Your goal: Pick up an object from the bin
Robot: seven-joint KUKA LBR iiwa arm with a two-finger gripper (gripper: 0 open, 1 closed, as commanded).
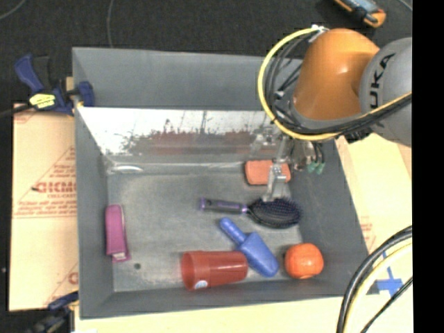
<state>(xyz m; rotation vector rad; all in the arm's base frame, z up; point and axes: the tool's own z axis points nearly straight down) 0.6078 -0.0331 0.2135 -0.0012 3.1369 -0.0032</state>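
Note:
My gripper (275, 180) hangs below the orange wrist cover at the back right of the bin. Its tip is low, reaching forward past the right part of a salmon-orange rectangular block (257, 172) that lies near the back wall. Just in front of it lies a black hairbrush (276, 214) with a purple handle pointing left. Nothing shows between the gripper's tips.
A blue bottle-shaped thing (251, 248) lies diagonally in front of the brush. An orange ball (303, 261) sits at the front right, a red cylinder (214, 269) on its side at the front middle, and a pink-purple oblong thing (115, 232) by the left wall.

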